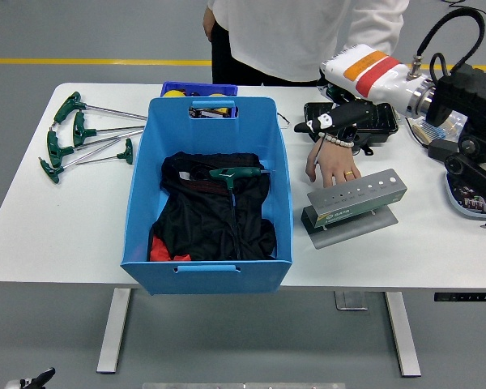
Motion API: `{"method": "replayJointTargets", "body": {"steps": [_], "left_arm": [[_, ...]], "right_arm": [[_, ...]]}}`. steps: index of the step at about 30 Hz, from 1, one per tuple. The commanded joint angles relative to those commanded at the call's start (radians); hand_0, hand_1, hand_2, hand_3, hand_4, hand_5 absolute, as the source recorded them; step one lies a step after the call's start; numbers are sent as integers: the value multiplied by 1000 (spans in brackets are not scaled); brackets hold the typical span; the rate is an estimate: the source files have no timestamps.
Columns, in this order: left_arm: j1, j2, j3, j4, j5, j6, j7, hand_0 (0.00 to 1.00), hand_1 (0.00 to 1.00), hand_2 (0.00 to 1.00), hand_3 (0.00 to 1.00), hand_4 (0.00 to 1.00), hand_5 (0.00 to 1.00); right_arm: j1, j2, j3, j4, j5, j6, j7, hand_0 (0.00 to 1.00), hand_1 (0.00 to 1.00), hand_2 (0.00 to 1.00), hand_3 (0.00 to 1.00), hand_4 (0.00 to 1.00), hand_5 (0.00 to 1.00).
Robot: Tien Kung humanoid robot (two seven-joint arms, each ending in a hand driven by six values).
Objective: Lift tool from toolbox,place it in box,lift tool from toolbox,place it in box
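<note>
We see our right hand (334,121) raised above the bench (73,235) at about two o'clock, out over the black case behind the grey tool holder (355,200). Its black fingers (314,124) look curled, and they grip a tool. Our left hand just shows at the bottom left corner.

The holder, a slanted grey block with a row of small holes on a flat plate, sits at four o'clock from the box. A person's hand (332,164) lies flat on the bench, touching the holder's far left corner.

Inside the box, on crumpled black cloth (211,219), lies a green T-handle tool (233,173). Five more green T-handle tools (81,134) with long steel shafts lie fanned out at ten o'clock, left of the box.
</note>
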Motion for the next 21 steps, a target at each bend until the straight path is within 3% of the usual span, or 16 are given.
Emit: {"method": "replayJointTargets", "body": {"steps": [10, 13, 14, 19, 20, 21], "left_arm": [[0, 0, -11, 0, 12, -1, 2, 715, 714, 740, 626, 623, 499], [0, 1, -10, 0, 12, -2, 2, 715, 714, 740, 626, 623, 499], [0, 2, -12, 0, 14, -2, 2, 716, 714, 739, 627, 623, 498], [3, 2, -28, 0, 38, -3, 7, 716, 714, 739, 627, 623, 498], [4, 2, -31, 0, 43, -3, 9, 717, 714, 740, 628, 623, 499], [5, 1, -34, 0, 47, -3, 10, 717, 714, 740, 628, 623, 499]], "right_arm": [[106, 106, -108, 4, 58, 16, -35, 38, 2, 48, 46, 998, 877], [131, 142, -139, 7, 66, 46, -72, 38, 2, 48, 46, 998, 877], [135, 148, -145, 7, 69, 52, -78, 117, 96, 146, 187, 998, 868], [145, 184, -187, 18, 84, 90, -108, 117, 96, 146, 187, 998, 868], [144, 187, -192, 21, 85, 101, -115, 376, 377, 469, 461, 998, 862], [142, 189, -198, 24, 85, 114, -125, 376, 377, 469, 461, 998, 862]]}}
